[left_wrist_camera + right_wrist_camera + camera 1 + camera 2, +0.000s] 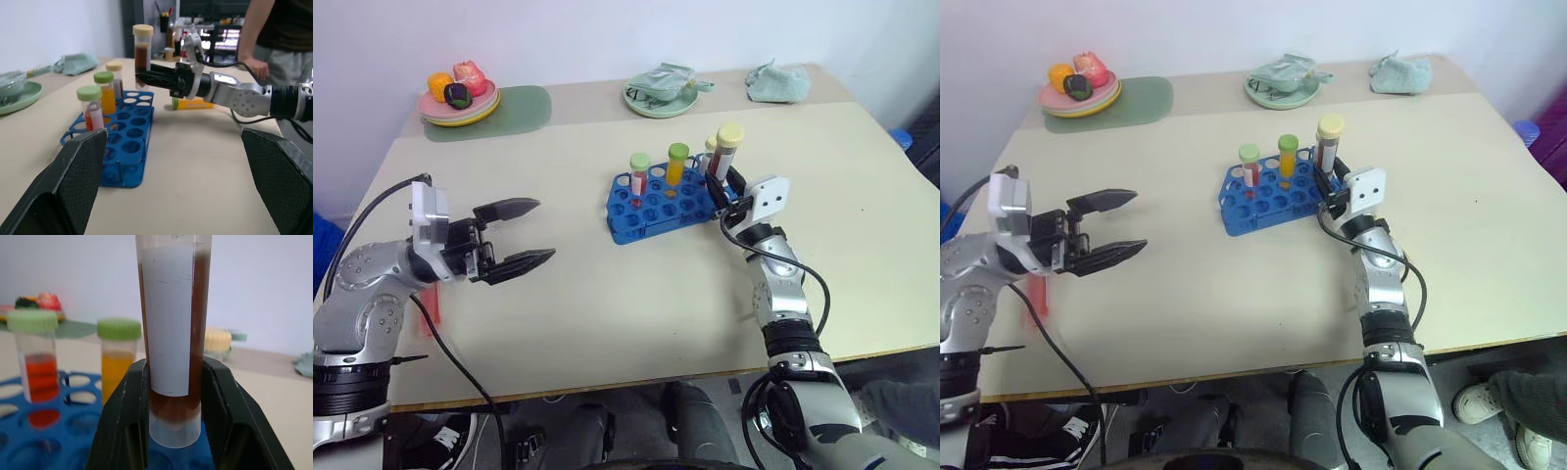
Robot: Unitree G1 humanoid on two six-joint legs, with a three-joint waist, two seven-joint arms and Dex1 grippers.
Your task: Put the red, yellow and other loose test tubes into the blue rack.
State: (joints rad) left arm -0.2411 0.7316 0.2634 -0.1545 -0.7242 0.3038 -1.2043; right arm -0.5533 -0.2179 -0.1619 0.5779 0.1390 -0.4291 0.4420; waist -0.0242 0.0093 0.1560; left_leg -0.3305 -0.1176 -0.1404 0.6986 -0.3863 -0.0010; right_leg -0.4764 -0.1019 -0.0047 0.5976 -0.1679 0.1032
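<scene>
While the right gripper [732, 186] clamps its jaws on a dark red test tube [726, 149] held upright over the right end of the blue rack [656, 201] at mid-desk, three capped tubes stand in it — the left gripper [522, 238] hangs with jaws wide near the desk's left edge.

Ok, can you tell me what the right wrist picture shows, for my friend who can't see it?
Two black fingers pinch a clear tube of dark red liquid above a blue rack. Behind it, a red tube and an orange tube, both green-capped, stand in the rack.
</scene>
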